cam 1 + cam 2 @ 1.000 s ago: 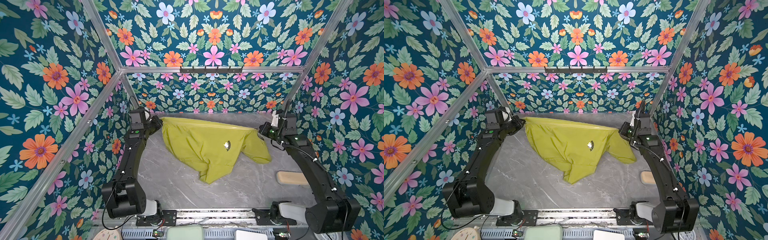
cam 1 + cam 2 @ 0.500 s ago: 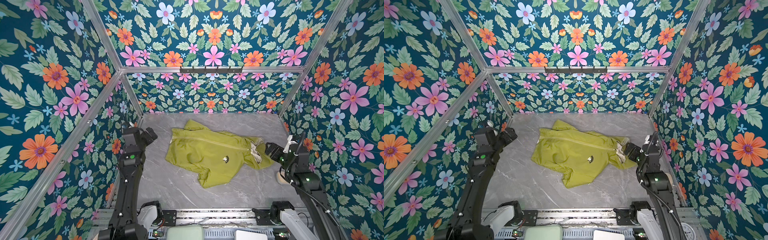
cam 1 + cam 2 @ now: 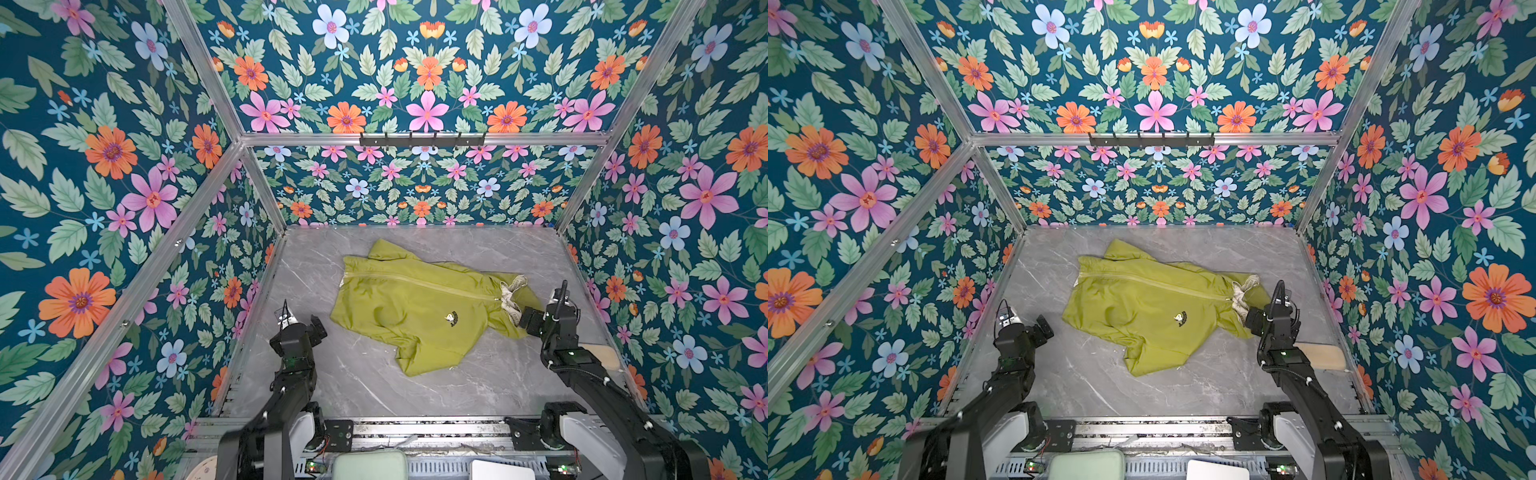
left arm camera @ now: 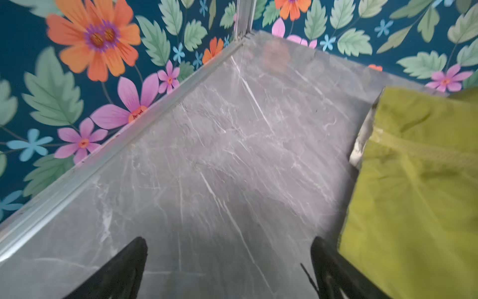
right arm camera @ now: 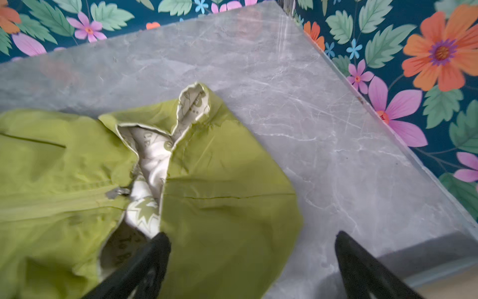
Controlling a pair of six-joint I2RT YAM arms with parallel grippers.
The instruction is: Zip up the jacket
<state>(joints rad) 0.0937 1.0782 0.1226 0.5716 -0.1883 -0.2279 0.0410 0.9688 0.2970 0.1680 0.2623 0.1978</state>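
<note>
Two black arms reach in from the near edge in both top views. The jacket [image 3: 415,307] lies flat but rumpled in the middle of the grey marble worktop [image 3: 415,395], its hem toward the left wall and its collar toward the right. The green zipper [image 3: 415,284] runs closed across the front up to the collar, where cream lining [image 3: 513,293] shows. The small dark-and-white emblem [image 3: 451,318] sits on the chest below the zipper. The left pincer [image 3: 307,328] hangs just beside the hem end, apart from the fabric, with its jaws spread. The right pincer [image 3: 534,322] is at the collar end, right by the lining; in a top view [image 3: 1254,320] it overlaps the edge of the cloth.

From the left wrist, the left pincer [image 4: 229,269] stands wide open over bare worktop [image 4: 219,155] with nothing between its jaws. The jacket [image 4: 413,194] fills the side next to one finger.

From the right wrist, the right pincer [image 5: 254,266] is also wide open and grips nothing. One finger sits over the collar fabric, the other over the worktop. Whether that finger touches the cloth cannot be told. The metal zipper pull [image 5: 117,192] lies at the top of the closed zipper, beside the printed lining [image 5: 150,160].
</note>
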